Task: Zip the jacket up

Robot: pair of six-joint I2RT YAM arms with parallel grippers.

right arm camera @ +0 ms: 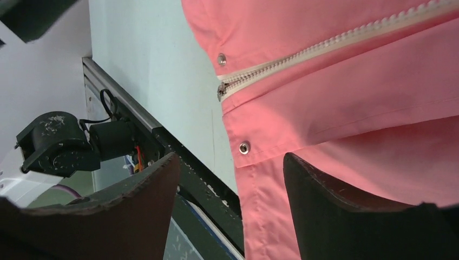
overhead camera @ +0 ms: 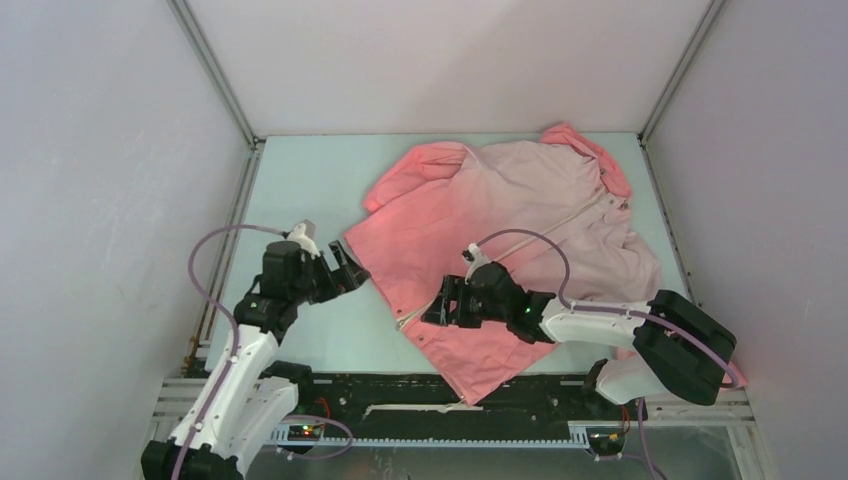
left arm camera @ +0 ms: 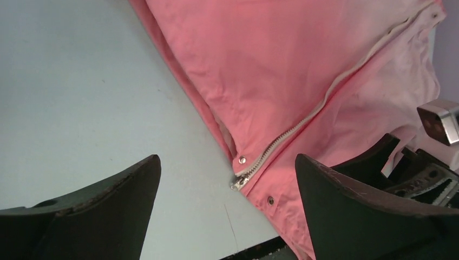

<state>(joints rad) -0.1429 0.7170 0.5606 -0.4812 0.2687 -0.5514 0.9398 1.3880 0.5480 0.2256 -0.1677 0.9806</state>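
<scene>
**Tabletop** (overhead camera: pixel 300 190): pale blue-green, flat; its surface shows from 7 to 11 o'clock.

**Lying directly on it, one item:** jacket (overhead camera: pixel 500 220), coral pink paling toward 1 o'clock.
- Spread from centre to 3 o'clock, with the hood at 1 o'clock.
- Hem corner at 6 o'clock reaches the near edge.
- Light zipper (left arm camera: pixel 281 138) runs from 7 toward 1 o'clock, with the slider (right arm camera: pixel 221 91) at the hem end.

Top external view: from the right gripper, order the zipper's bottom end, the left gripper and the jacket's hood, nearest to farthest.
1. The zipper's bottom end: just left of the right gripper, at the jacket hem.
2. The left gripper: farther left, at the jacket's hem edge.
3. The hood: far back and to the right, clearly the farthest.
</scene>
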